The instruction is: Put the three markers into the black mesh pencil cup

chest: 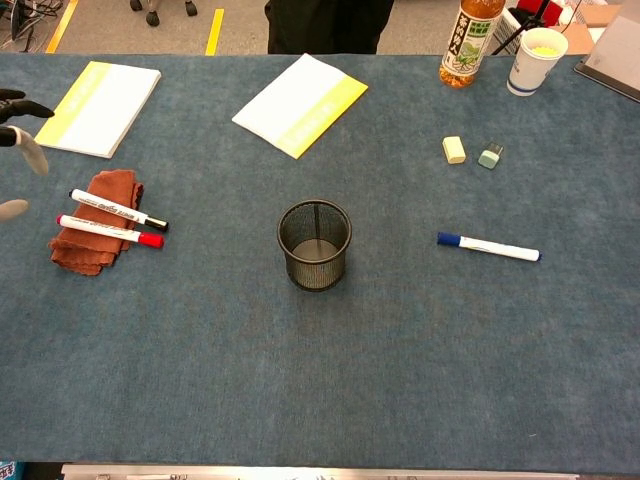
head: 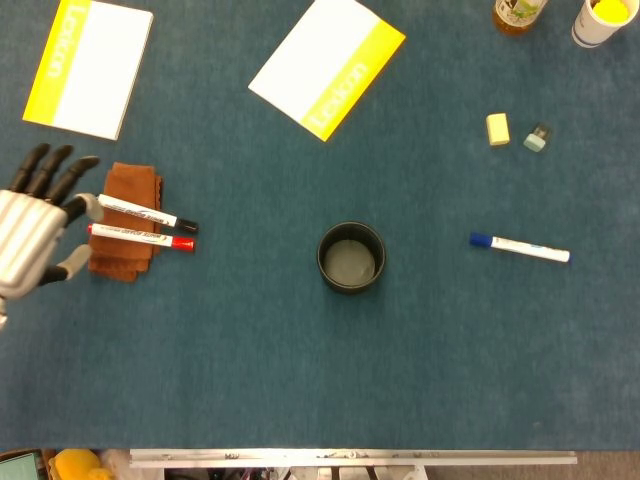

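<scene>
Black mesh pencil cup [chest: 314, 245] upright at table centre, nothing visible inside. Blue-capped marker [chest: 488, 247] lies to its right. Red-capped marker [head: 141, 236] and black-capped marker [head: 146, 212] rest on a brown cloth [head: 125, 220]. Left hand [head: 32, 232], fingers spread and holding nothing, hovers beside the cloth's left edge. Two yellow-and-white booklets [chest: 299, 103] lie farther back.

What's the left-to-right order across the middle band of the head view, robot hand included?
left robot hand → brown cloth with the black-capped marker and red-capped marker lying on it → black mesh pencil cup → blue-capped marker
</scene>
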{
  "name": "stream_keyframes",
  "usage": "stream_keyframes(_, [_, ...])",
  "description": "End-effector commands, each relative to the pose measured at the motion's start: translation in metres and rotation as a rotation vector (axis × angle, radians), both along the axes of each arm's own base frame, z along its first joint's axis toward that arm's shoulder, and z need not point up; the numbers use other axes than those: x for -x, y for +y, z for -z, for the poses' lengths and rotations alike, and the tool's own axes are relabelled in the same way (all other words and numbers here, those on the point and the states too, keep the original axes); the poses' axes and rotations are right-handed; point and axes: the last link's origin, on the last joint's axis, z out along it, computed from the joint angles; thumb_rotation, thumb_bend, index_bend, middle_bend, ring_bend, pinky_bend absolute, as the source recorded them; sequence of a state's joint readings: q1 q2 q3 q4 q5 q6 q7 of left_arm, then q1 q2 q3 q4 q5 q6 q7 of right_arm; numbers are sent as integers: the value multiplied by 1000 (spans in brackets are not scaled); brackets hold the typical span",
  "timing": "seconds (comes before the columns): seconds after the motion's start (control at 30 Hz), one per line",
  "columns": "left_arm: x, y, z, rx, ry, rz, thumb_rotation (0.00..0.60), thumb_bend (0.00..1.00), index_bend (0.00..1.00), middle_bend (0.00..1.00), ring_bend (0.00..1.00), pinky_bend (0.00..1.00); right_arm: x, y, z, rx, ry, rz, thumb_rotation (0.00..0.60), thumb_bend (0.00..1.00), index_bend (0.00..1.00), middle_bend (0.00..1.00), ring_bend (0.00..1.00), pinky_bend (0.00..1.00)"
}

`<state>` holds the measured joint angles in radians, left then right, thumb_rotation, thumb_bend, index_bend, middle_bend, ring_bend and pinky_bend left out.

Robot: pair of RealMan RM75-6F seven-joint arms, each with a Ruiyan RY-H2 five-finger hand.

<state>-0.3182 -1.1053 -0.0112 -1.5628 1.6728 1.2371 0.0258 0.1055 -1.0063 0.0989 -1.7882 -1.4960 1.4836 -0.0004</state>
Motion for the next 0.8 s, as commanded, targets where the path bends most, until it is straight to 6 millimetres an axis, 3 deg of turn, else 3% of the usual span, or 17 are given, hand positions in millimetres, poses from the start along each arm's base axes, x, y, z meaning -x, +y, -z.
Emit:
stream_keyframes(0.03, [-6,7,12,31,33,12,600,253,420,97,0,3,1,0,0,1,0,3,600,339,44,20,0,45])
stream_keyframes(0.4, [-25,22,58,89,120,70,600,254,421,82,0,3,8,4,-1,4,-5,27,600,339,44,20,0,46])
stream_keyframes(0.8, [-25,31,91,87,221,104,600,253,433,82,0,3,10,6,-1,7,-5,35,600,339,44,20,0,46])
